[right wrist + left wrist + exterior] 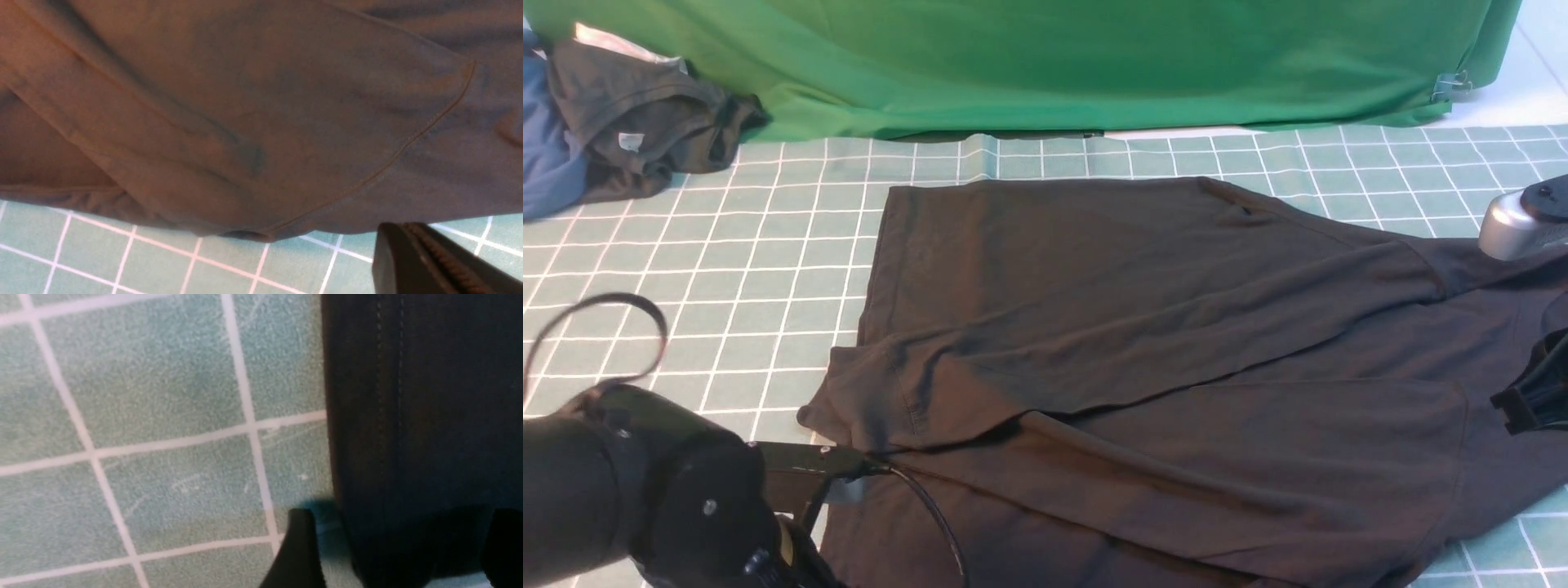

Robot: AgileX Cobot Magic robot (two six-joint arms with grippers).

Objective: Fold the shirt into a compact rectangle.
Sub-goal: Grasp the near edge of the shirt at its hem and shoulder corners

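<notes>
The black shirt (1160, 343) lies spread over the checked table, with one side folded over across its middle. In the front view my left gripper (849, 478) sits low at the shirt's near-left edge. The left wrist view shows the left gripper (403, 516) open, its fingers (300, 547) wide apart on either side of the stitched hem (388, 416), with bare table between one finger and the cloth. My right gripper (412, 234) is shut, well above the table near the shirt's sleeve hem (408, 143). It appears at the right edge of the front view (1525, 402).
A dark brownish-grey garment (645, 122) with a pale tag lies on a blue garment (547, 155) at the far left. A green cloth (1054, 57) hangs along the back, held by a clip (1450, 84). A black cable loop (596, 327) rises from the left arm.
</notes>
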